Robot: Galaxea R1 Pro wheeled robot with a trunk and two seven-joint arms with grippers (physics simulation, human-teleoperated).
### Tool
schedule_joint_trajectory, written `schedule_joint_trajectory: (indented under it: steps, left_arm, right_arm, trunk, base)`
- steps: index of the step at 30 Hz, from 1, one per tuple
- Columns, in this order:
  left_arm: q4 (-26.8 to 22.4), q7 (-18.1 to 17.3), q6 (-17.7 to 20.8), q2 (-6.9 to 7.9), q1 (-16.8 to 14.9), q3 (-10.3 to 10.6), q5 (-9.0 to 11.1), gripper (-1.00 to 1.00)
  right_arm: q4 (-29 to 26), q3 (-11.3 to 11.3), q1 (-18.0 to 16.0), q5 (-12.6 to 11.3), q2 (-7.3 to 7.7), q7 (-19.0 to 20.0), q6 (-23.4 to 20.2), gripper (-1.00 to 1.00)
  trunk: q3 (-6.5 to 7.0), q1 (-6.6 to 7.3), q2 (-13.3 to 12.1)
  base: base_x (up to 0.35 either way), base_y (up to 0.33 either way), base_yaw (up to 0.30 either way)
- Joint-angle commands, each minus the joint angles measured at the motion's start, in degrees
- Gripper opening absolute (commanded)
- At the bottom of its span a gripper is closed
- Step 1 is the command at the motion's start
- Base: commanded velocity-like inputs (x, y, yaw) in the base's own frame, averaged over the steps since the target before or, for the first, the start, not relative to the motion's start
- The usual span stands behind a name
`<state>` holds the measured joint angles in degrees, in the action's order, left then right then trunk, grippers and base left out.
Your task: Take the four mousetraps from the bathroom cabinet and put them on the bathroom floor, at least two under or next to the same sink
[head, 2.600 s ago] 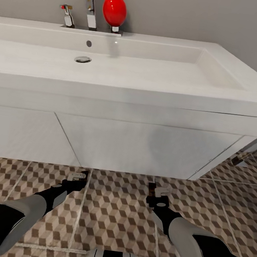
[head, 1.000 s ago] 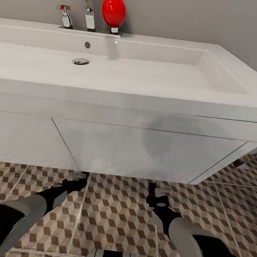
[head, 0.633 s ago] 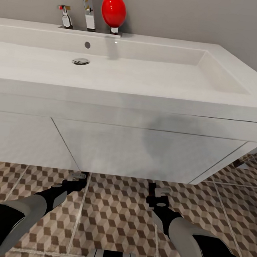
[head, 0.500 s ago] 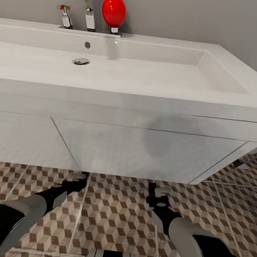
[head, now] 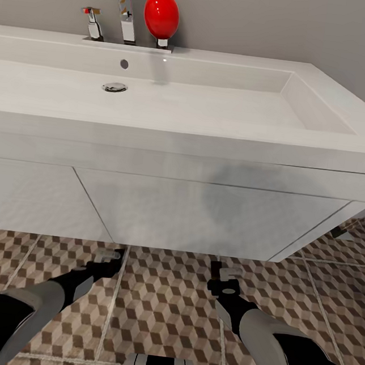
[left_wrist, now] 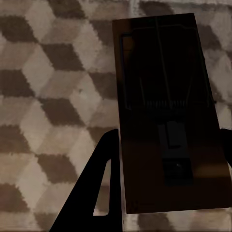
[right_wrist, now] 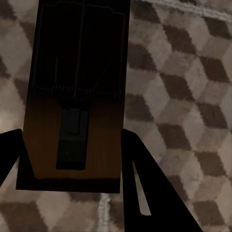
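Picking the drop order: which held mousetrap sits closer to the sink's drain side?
The mousetrap in the left claw: it hangs roughly in line with the drain. The right claw holds the other mousetrap toward the basin's bare end.

White sink (head: 172, 130), red egg-shaped object (head: 162, 13), both arms low over cube-patterned floor (head: 161, 305)

Bathroom: sink unit on grey wall (head: 282, 23).
White sink (head: 223, 130) with faucet (head: 128, 10) and red ball (head: 162, 13); cube-patterned tile floor (head: 161, 311).
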<state>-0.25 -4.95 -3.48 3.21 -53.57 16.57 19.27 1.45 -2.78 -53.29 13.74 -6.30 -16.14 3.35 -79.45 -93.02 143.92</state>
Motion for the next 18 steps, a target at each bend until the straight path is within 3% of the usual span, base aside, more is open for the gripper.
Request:
schedule_joint_trajectory:
  steps: [1, 18]
  left_arm:
    - [0.1, -0.2, -0.2, 0.05, 0.1, 0.5, 0.5, -1.00]
    - [0.1, -0.2, -0.3, 0.34, 1.2, 0.5, 0.5, -1.00]
  right_arm:
    - [0.2, -0.3, -0.1, 0.2, -0.02, -0.1, 0.3, -1.00]
    - [0.3, -0.3, -0.1, 0.2, 0.05, -0.1, -0.9, -1.00]
  trunk:
    - [-0.04, 0.01, 0.0]
    - [-0.04, 0.01, 0.0]
  base:
    - [0.000, 0.000, 0.000]
    - [0.000, 0.000, 0.000]
